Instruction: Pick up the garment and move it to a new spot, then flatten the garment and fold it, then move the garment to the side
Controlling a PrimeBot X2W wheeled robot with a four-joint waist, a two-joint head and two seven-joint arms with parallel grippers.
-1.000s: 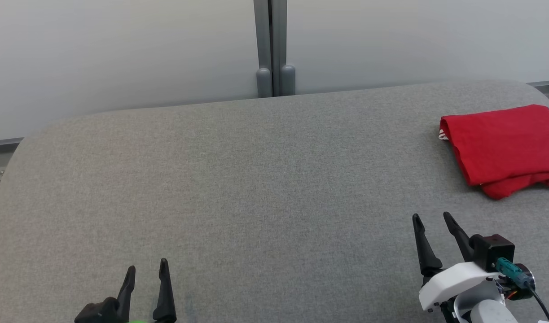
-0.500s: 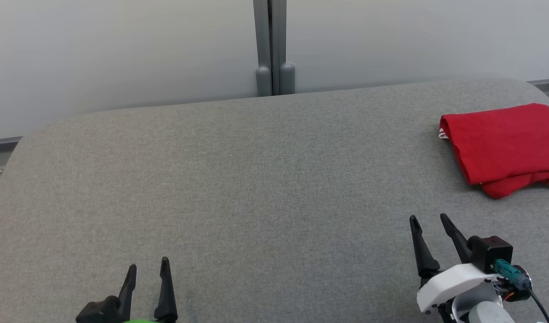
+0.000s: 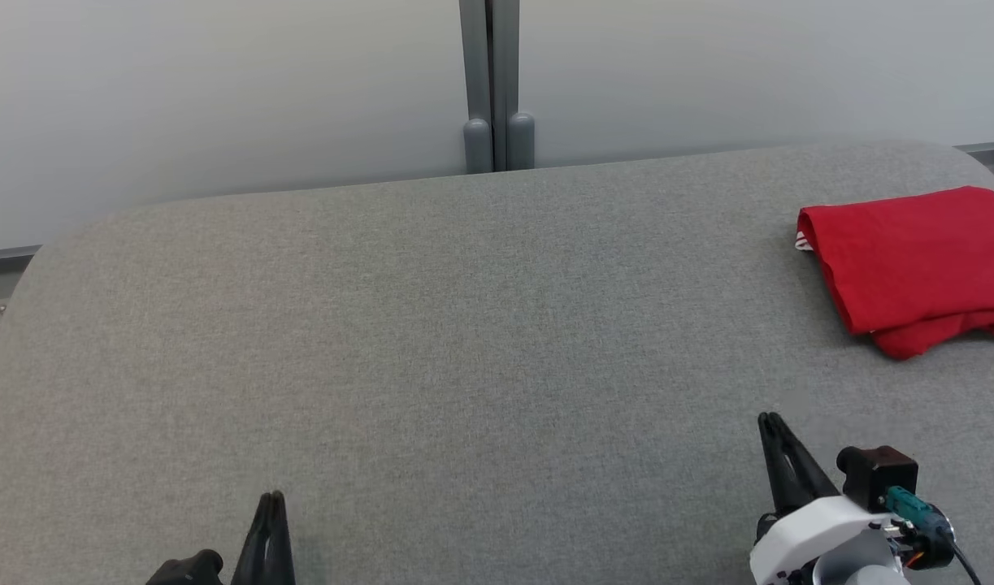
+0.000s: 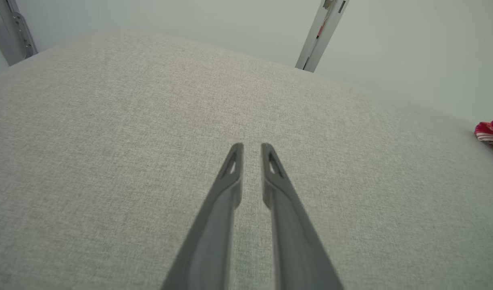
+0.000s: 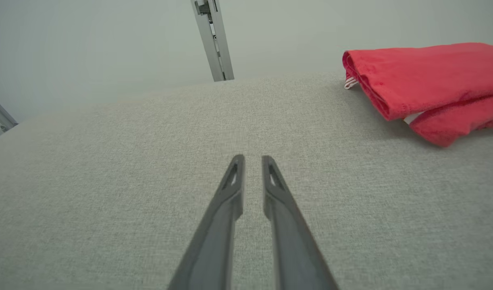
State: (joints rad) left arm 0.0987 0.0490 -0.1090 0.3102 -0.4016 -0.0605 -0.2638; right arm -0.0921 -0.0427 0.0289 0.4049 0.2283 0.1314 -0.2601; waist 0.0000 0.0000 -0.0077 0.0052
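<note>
The red garment [image 3: 911,260] lies folded in a neat rectangle at the far right of the grey table; a bit of white trim shows at its left edge. It sits up and to the right in the right wrist view [image 5: 427,76], and a sliver of it [image 4: 492,133] shows at the right edge of the left wrist view. My left gripper [image 3: 271,497] sits low at the bottom left, shut and empty [image 4: 252,146]. Near the bottom right, my right gripper [image 3: 769,418] is shut on nothing [image 5: 252,158], well short of the garment.
The grey fabric table [image 3: 464,325] has rounded far corners. Behind it stands a pale wall with a grey upright post [image 3: 492,81]. A wide stretch of bare tabletop lies between the two grippers.
Both grippers went from open to shut and drew back toward the near edge of the table. The garment has not moved.
</note>
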